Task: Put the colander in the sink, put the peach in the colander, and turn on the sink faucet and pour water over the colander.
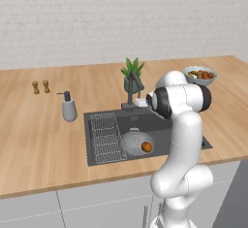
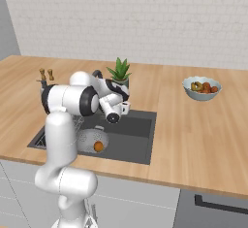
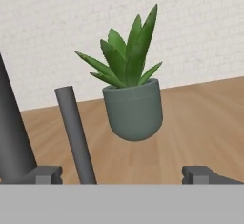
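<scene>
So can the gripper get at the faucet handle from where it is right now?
Probably yes. The gripper is open and sits right at the sink faucet, whose thin lever rises between the fingertips near the left one; only the potted plant stands behind it.

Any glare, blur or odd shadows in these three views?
Left base view: even flat light, no glare, the colander slightly soft. Right base view: same flat light, the peach small but distinct. Hand view: the potted plant sharp though casting no clear shadow, the gripper fingertips dark at the bottom.
</scene>
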You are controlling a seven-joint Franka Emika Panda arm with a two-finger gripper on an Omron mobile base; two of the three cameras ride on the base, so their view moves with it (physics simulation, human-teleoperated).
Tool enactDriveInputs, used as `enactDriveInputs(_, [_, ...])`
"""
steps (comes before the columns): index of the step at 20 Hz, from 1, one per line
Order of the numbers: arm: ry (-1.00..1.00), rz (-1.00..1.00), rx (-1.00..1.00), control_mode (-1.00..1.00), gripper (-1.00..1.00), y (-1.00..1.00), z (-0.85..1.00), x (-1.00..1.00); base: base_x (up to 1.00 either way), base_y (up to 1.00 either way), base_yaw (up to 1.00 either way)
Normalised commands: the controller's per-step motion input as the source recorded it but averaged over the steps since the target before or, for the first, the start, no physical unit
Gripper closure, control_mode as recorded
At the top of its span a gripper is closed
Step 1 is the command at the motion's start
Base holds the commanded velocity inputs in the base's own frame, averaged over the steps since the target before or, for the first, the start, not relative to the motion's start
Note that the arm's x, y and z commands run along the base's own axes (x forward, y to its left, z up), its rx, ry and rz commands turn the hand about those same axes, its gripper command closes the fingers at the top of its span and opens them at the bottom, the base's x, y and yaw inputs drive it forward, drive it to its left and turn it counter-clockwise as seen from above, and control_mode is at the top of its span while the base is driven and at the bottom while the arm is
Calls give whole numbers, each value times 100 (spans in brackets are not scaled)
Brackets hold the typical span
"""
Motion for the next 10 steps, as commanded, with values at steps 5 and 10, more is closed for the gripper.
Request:
enactDriveInputs(5, [0,0,0,-100,-100,0,0,13,0,0,0])
enactDriveInputs(10, [0,0,0,-100,-100,0,0,13,0,0,0])
